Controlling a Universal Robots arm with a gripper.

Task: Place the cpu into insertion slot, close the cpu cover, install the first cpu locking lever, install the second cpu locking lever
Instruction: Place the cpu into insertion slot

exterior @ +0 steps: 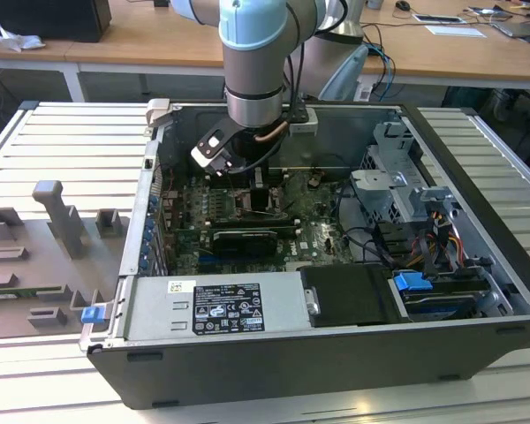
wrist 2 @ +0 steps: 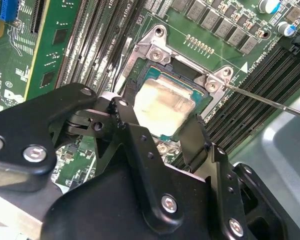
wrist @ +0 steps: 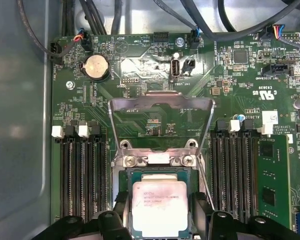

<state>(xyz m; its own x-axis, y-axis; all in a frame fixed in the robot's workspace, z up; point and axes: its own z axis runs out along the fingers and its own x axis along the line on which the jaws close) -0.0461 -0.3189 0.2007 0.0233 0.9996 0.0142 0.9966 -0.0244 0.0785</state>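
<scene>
First wrist view, cpu at insertion slot, beneath end effector

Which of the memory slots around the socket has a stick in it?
The outermost one, beside the blue connector: it holds a green memory module; the other slots stand empty and black.

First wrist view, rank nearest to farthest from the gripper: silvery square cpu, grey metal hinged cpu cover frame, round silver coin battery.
1. Silvery square cpu: right at the gripper.
2. Grey metal cpu cover frame: raised open, just past the cpu.
3. Round silver coin battery: farthest, beyond the cover and off to one side.
</scene>
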